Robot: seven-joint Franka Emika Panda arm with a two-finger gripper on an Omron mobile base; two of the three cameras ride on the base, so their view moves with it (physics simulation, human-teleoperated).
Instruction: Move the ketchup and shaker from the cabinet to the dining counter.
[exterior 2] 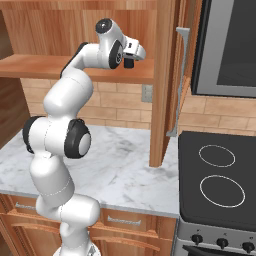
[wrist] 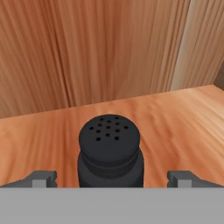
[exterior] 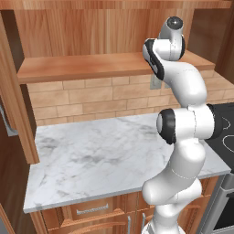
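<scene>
The shaker (wrist: 109,148), small and black with a holed top, stands upright on the wooden shelf (wrist: 175,118) of the cabinet (exterior: 82,66). My gripper (wrist: 111,179) is open, level with the shaker's lower body. One fingertip (wrist: 43,178) is on each side, each with a gap to the shaker. In the right base view the gripper (exterior 2: 131,57) is reached in over the cabinet shelf (exterior 2: 30,65), near the open door (exterior 2: 160,85). The ketchup and the dining counter are out of view.
A small marble counter (exterior: 100,155) backed by brick tile (exterior: 91,100) lies under the cabinet. A black stovetop (exterior 2: 220,175) sits to the right, with a microwave (exterior 2: 225,45) above it. Another open cabinet door (exterior: 13,91) hangs at the left.
</scene>
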